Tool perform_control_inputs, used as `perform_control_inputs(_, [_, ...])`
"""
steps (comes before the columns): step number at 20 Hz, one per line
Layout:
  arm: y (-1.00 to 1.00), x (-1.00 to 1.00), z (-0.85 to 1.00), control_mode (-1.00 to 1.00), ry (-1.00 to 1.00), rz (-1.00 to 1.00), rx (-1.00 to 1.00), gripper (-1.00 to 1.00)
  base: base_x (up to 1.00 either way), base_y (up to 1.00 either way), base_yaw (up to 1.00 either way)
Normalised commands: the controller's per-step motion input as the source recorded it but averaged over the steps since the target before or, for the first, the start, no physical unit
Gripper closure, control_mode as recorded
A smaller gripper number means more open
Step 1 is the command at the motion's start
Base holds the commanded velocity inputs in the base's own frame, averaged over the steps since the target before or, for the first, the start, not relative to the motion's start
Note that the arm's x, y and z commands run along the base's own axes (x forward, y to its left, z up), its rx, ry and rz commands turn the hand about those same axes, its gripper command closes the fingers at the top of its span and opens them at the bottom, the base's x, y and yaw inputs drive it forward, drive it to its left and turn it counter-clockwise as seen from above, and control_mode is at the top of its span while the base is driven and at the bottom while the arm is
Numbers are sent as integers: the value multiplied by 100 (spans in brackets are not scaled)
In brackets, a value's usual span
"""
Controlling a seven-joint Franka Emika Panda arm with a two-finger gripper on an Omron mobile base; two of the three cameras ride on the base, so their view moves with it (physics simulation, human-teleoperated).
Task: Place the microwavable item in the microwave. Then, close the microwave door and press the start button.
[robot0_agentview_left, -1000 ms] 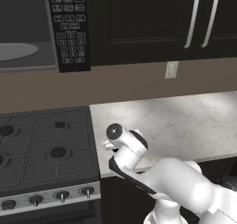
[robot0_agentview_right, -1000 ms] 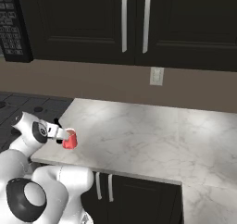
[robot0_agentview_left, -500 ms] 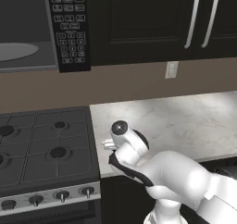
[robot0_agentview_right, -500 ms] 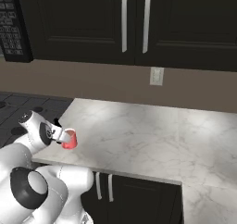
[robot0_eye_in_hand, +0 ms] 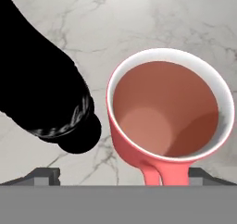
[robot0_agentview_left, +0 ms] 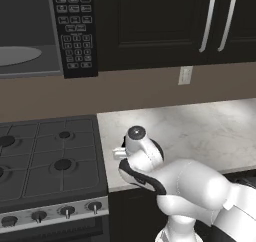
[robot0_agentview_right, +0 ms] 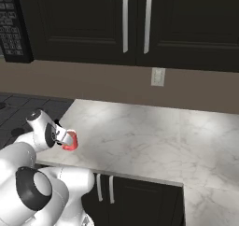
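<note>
Microwave (robot0_agentview_left: 30,31) upper left, cavity open w/ turntable exposed, ready to load. Cola bottle (robot0_eye_in_hand: 44,79) lies just beside mug (robot0_eye_in_hand: 171,112) on counter (robot0_agentview_right: 140,131) near stove-side edge. Gripper (robot0_agentview_right: 63,137) low over mug, handle toward camera; grip state: cannot tell. Judgement: pick-up phase, bottle crowding risk.

We see the white arm folded low in front of the base, elbow bulging forward, wrist bent down. The gripper (robot0_agentview_right: 66,139) sits at the end of the dark-jointed wrist, pointing downward. In the hand view its 2 finger tips (robot0_eye_in_hand: 44,174) peek up spread well apart at the bottom; whether they clamp anything, we cannot tell.
</note>
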Motion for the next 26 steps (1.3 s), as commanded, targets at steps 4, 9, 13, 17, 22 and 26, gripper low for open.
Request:
perform_control_inputs(4, [-3, -2, -19, -100, 2, 0, 5, -100, 0, 0, 0])
perform_control_inputs(9, [-4, 0, -15, -100, 0, 0, 2, 100, 0, 0, 0])
perform_control_inputs(13, [-22, -4, -8, -100, -5, 0, 0, 100, 0, 0, 0])
perform_control_inputs(17, [-32, -34, -3, -100, -7, 0, 3, 100, 0, 0, 0])
perform_control_inputs(22, [-37, -69, 0, -100, -8, 0, 5, 100, 0, 0, 0])
perform_control_inputs(26, [-25, -77, 20, -100, -10, 0, 5, 100, 0, 0, 0])
